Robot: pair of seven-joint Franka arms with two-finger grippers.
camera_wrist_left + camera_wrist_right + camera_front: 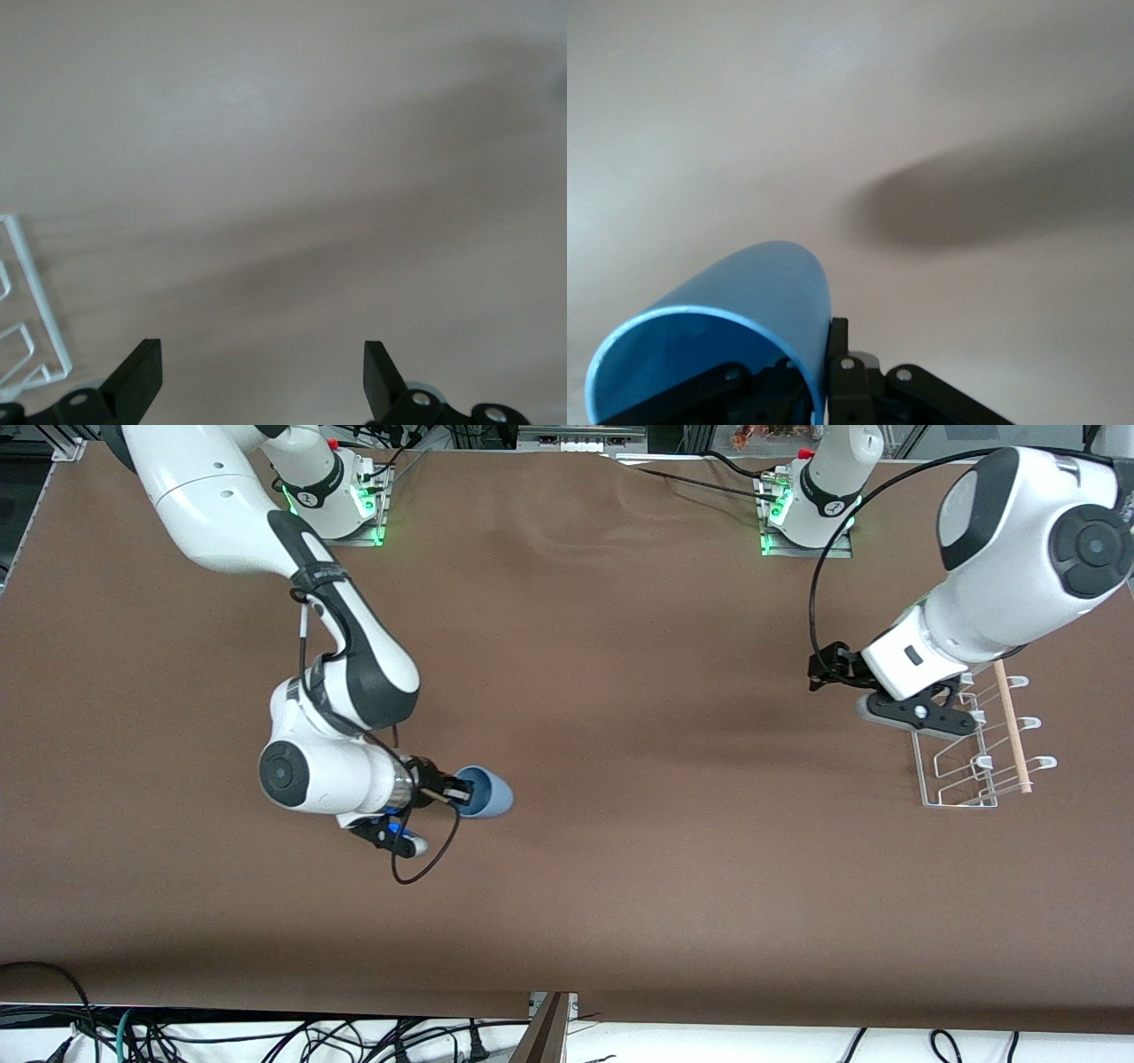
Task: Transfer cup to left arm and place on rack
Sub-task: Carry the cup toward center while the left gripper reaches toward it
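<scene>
Brown surface (602, 691): our right gripper (454, 790) fingers clamp the cup (485, 792) lower-left of frame; left gripper (263, 376), fingers wide, moves high beside the rack (974, 757). Handover and placing remain.

High front view, two close wrist views

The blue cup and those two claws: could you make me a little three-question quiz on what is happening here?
1. True or false: the right claw is shut on the cup.
2. The left claw is: A) open B) shut C) holding the cup.
3. Fill in: the left claw hangs beside the white wire ____.

Key: 1 true; 2 A; 3 rack.
</scene>
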